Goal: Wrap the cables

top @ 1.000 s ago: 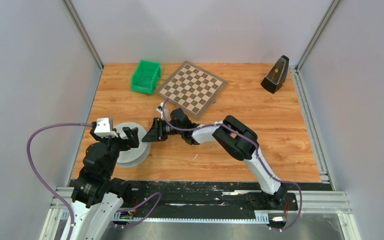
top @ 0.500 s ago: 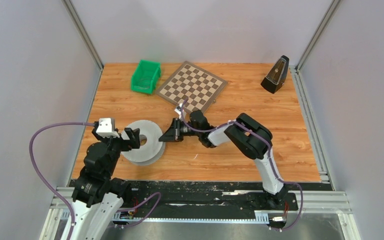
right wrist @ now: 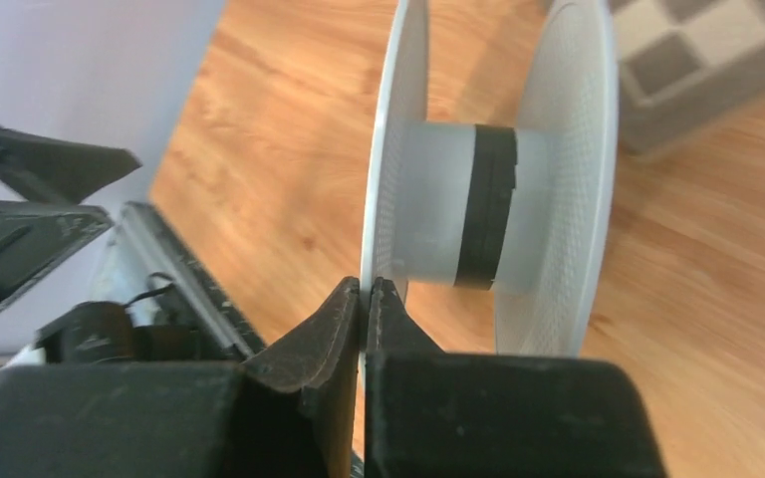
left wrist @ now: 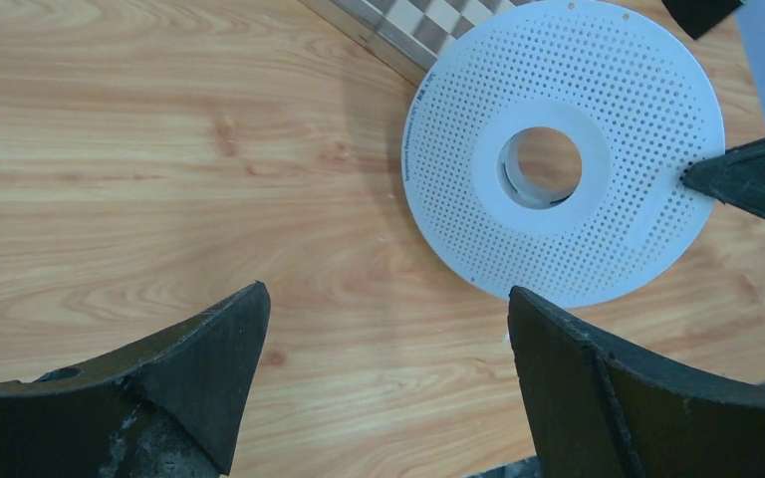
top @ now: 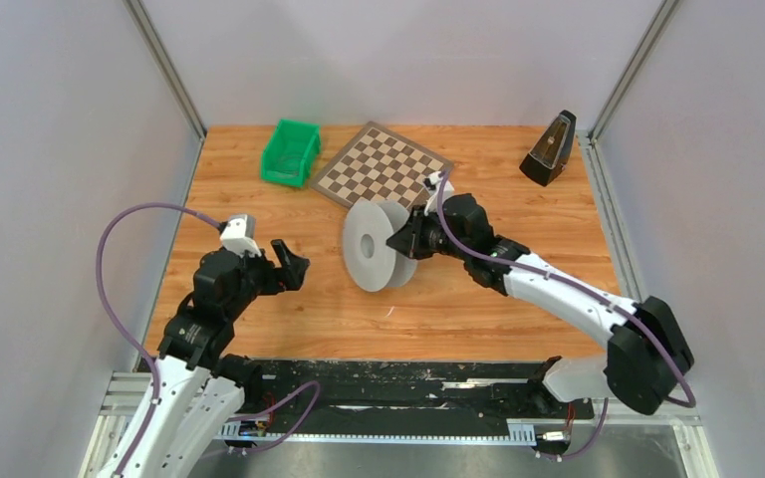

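The right gripper (top: 399,242) is clamped on a flange rim of the spool (top: 369,249), which is held up above mid tabletop (top: 558,219), at 6 o'clock of the chessboard (top: 383,174). The left gripper (top: 292,267), jaws apart, hovers at its 9 o'clock. Likely step: presenting the spool. Winding calls for a cable, and none shows.

Spool flanges (left wrist: 637,100): white, dotted all over with small holes in regular rows.
Spool hub (right wrist: 433,204): pale, frosted.
Band (right wrist: 488,204) round the hub: black.
Table (top: 518,299): orange-brown wood grain.
Board (top: 382,174): brown and cream checks.
Bin (top: 290,151): green.
Metronome (top: 548,149): near black.
Arm cables (top: 102,261): purple.
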